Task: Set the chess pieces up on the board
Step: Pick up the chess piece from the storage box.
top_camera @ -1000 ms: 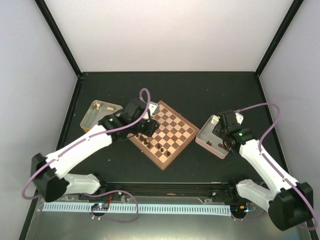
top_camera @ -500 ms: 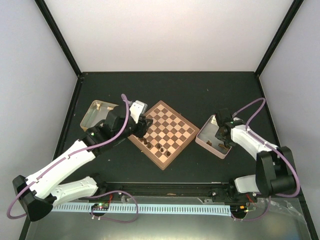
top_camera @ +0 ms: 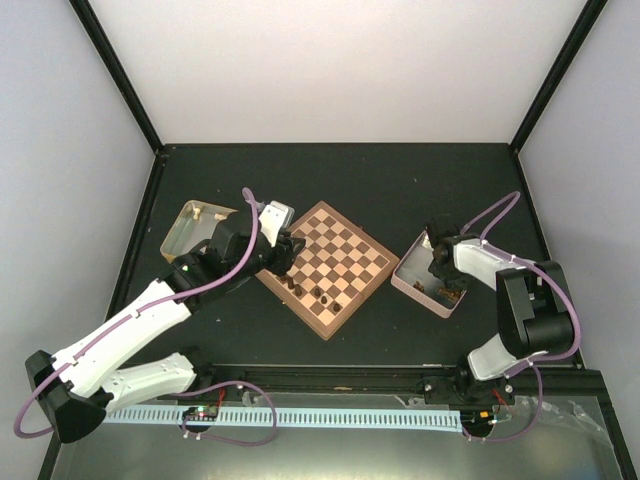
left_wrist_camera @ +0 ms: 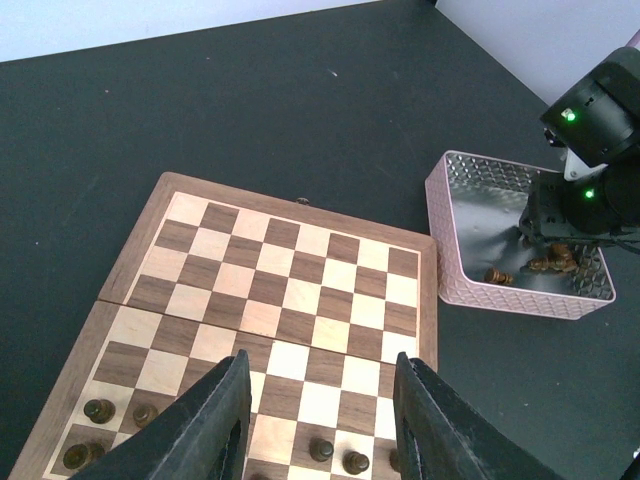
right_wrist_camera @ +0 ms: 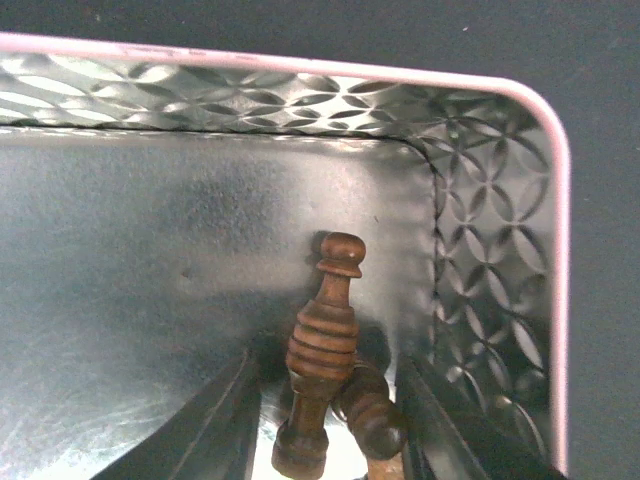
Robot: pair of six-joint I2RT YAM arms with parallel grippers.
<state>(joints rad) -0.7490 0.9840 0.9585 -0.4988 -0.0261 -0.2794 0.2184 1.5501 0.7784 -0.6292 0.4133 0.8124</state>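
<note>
Right of the board (left_wrist_camera: 290, 290), in the pink tray (right_wrist_camera: 300, 65), the right pincer (right_wrist_camera: 325, 420) stands part open astride a dark chess piece (right_wrist_camera: 322, 345), not gripping it. The left pincer (left_wrist_camera: 320, 420) hovers over the board, part open and empty.

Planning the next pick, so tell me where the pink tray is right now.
In the top view the pink tray sits right of the board, close beside its right corner, with the right tool reaching into it.
</note>
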